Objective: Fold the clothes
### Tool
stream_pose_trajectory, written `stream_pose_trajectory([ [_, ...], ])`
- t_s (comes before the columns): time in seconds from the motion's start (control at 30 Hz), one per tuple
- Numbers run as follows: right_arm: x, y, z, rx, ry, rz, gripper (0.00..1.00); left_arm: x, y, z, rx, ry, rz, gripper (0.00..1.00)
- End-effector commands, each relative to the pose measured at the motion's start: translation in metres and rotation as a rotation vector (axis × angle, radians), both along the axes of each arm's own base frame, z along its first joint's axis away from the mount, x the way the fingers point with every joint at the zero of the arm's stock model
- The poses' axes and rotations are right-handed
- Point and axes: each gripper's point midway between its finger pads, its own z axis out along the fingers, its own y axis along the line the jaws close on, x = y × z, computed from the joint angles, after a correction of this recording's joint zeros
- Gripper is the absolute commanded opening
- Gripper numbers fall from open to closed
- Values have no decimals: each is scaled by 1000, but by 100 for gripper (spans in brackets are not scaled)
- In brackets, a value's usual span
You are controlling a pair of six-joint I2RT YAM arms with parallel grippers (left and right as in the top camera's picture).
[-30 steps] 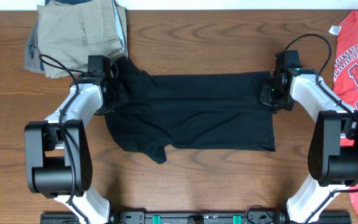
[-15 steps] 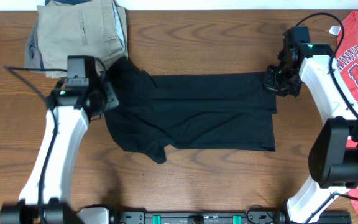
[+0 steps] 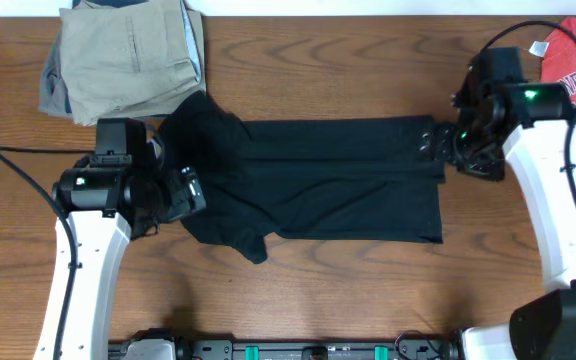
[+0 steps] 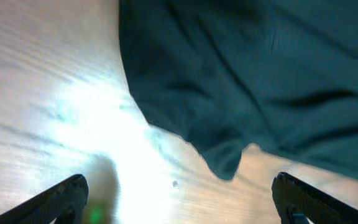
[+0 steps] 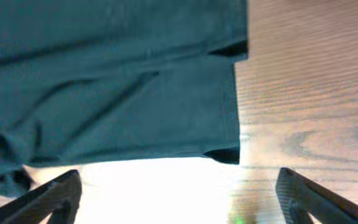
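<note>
Black T-shirt [image 3: 338,180], lying between left end effector [image 3: 190,190], right end effector [image 3: 431,146]

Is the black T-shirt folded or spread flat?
Partly folded: the black T-shirt lies as a long band, with stepped layers showing at one end.

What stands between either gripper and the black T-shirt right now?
Nothing visible: the left gripper and right gripper, both open, sit at opposite ends of the black T-shirt. The khaki trousers lie at its top-left corner.

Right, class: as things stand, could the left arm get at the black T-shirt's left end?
Probably yes: the left tool hangs open right at the edge of the black T-shirt, and nothing lies over that end.
</note>
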Motion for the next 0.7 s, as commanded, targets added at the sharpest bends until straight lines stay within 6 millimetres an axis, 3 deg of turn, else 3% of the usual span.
stream_pose_trajectory([
  [0.0, -12, 4, -28, -41, 58, 40, 99, -15, -7, -14, -46, 73, -5, 88],
  [0.1, -14, 8, -50, -38, 63, 20, 99, -26, -9, -27, -47, 120, -11, 66],
  [0.23, -14, 12, -75, -16, 55, -29, 99, -41, -17, -45, -44, 171, -49, 65],
  [0.43, -14, 17, -88, 21, 49, -71, 99, -55, -31, -75, -43, 210, -72, 65],
  [0.67, -17, 19, -96, 35, 52, -69, 99, -51, -46, -102, -58, 171, -38, 39],
])
